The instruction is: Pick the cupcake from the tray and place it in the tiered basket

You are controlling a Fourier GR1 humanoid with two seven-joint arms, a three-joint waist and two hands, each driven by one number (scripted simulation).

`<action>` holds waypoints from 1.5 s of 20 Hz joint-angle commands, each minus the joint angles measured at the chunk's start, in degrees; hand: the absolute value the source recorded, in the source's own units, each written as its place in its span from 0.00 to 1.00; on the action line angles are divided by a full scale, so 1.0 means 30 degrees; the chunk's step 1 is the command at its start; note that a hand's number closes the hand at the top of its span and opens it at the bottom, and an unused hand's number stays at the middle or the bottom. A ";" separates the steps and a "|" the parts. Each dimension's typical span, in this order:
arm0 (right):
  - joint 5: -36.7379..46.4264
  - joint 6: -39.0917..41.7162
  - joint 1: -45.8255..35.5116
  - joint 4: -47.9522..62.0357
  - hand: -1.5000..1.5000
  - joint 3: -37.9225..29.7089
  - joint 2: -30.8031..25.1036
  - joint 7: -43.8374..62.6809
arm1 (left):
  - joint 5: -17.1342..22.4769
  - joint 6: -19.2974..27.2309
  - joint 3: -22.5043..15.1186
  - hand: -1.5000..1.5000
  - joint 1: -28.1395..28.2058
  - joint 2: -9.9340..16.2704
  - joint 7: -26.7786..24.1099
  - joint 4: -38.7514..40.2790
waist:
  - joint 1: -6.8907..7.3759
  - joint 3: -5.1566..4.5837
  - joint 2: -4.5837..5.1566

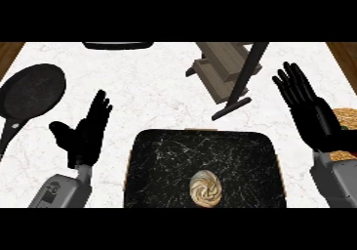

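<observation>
While the cupcake (pixel 206 188) sits on the tray (pixel 167 151) atop the white marble desk (pixel 160 97), we see left hand (pixel 84 134) and right hand (pixel 318 122) with fingers straight, released.

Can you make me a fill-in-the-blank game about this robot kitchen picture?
1. The cupcake sits on the black ____.
2. The frying pan lies nearest the robot's ____ hand.
3. Both hands, left hand and right hand, have fingers that are ____.

Missing words: tray; left; open
</observation>
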 commanded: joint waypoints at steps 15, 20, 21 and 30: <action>-0.3778 0.0872 1.3647 -0.9522 0.00 0.0397 0.4620 -0.3240 | -0.3459 0.1166 -0.0773 0.50 0.0474 0.1073 -0.1070 -0.1997 | -0.0365 -0.0058 -0.0239; 0.0189 0.0691 1.7240 -1.2893 0.00 -0.0228 0.1578 -0.3656 | -0.3927 0.1648 -0.1172 0.50 0.0477 0.0764 -0.0385 -0.2510 | -0.0515 -0.0098 -0.0299; 0.1108 0.0658 1.7303 -1.2915 0.00 -0.1221 0.0380 -0.3452 | -0.3747 0.1075 -0.0992 0.50 0.0468 0.1153 -0.0640 -0.1971 | -0.0684 -0.0127 -0.0277; 1.0324 -0.1460 1.9772 -1.8906 0.00 -0.3764 -0.5524 0.2598 | -0.3963 0.1328 -0.0648 0.50 0.0301 0.1327 -0.0587 -0.1957 | -0.0444 -0.0308 -0.0123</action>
